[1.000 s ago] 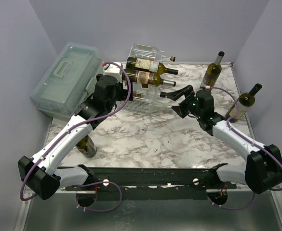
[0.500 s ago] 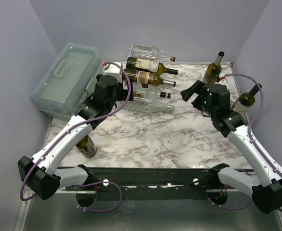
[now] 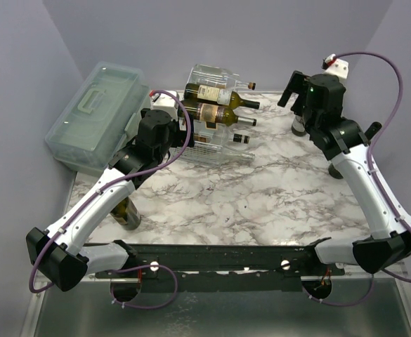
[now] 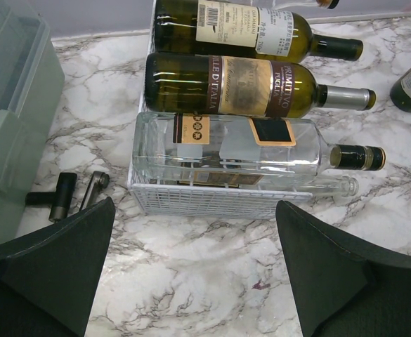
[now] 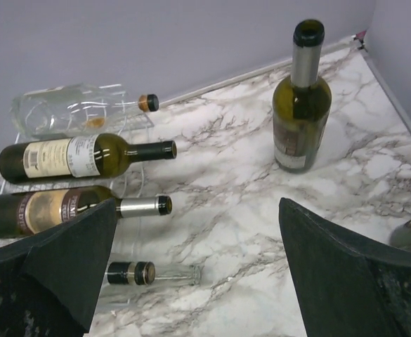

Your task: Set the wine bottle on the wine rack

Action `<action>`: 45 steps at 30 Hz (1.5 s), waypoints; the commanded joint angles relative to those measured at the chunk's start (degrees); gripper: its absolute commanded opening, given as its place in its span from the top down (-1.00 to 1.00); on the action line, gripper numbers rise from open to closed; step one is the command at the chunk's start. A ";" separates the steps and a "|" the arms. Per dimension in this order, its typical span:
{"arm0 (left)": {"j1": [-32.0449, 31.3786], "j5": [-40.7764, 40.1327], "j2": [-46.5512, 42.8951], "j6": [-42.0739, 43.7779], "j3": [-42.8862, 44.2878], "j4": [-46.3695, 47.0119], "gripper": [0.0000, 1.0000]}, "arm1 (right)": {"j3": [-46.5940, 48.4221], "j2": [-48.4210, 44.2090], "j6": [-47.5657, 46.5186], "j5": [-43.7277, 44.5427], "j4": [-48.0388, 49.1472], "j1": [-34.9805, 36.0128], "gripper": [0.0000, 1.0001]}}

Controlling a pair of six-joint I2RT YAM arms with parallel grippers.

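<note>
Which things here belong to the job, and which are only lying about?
For the job: wine rack; upright wine bottle standing on the table.
Lying about: pale-green storage box; small black object between box and rack.

We see a smooth, marble-patterned surface (image 3: 247, 203). The rack (image 4: 212, 200) is clear plastic with a white wire grid. On it lie glossy glass bottles (image 4: 226, 84) with paper labels (image 4: 244, 27). Left of the rack, the box (image 3: 96, 112) is translucent plastic.

wine bottle (image 3: 298, 126) mostly hidden behind right arm (image 3: 363, 165), another bottle (image 5: 410, 237) cut off
</note>
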 commanded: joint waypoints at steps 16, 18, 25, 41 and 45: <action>-0.43 0.96 0.69 -0.26 -0.11 0.89 -0.97 | 32.83 25.84 -5.98 -7.16 -15.19 -14.31 -1.00; -0.49 1.07 0.80 -0.30 -0.20 0.90 -0.97 | 34.11 27.27 -5.61 -8.05 -15.67 -16.27 -1.00; -0.49 0.70 1.09 -0.22 -0.28 0.90 -0.97 | 36.37 31.66 -7.13 -5.26 -16.21 -19.65 -1.00; -0.45 0.87 2.61 -0.05 -0.28 0.85 -0.97 | 45.63 44.84 -6.88 -10.01 -18.68 -23.92 -0.89; -0.50 1.17 2.77 -0.27 -0.28 0.87 -0.97 | 49.91 48.85 -7.11 -11.47 -20.20 -23.98 -0.78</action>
